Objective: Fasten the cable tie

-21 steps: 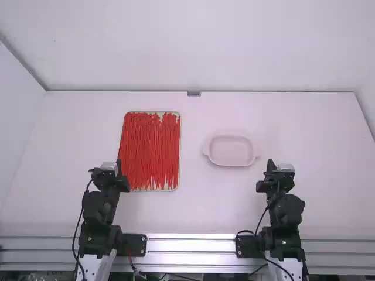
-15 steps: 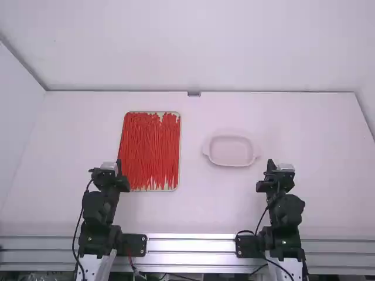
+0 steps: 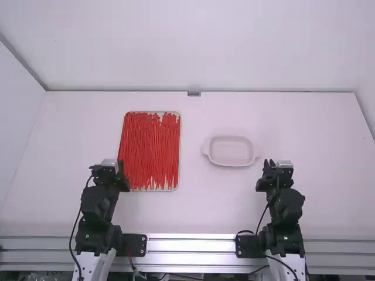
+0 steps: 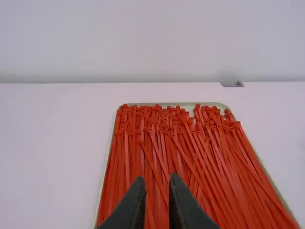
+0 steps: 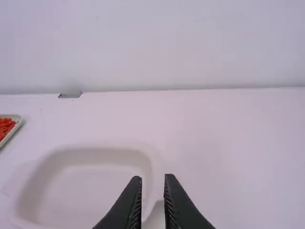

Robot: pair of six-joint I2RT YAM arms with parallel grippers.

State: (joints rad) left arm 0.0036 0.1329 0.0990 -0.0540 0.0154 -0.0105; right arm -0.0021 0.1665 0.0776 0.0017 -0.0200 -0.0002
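White table (image 3: 304, 134), with white walls closing it at 12, 9 and 3 o'clock; a small grey bracket (image 3: 194, 92) sits at its far edge. The red cable ties (image 3: 150, 151) lie packed in a pale tray (image 4: 190, 104) at 10 o'clock from the table's middle, and a white dish (image 3: 230, 150) at 2 o'clock. Single ties are hard to separate (they overlap), and the left arm (image 3: 101, 202) covers the tray's 7 o'clock corner. The left jaws and right jaws each stand nearly together, with a thin slit between. The right arm (image 3: 281, 205) stands at the dish's 5 o'clock. Wide table surface lies at the tray's 9 o'clock and the dish's 3 o'clock.
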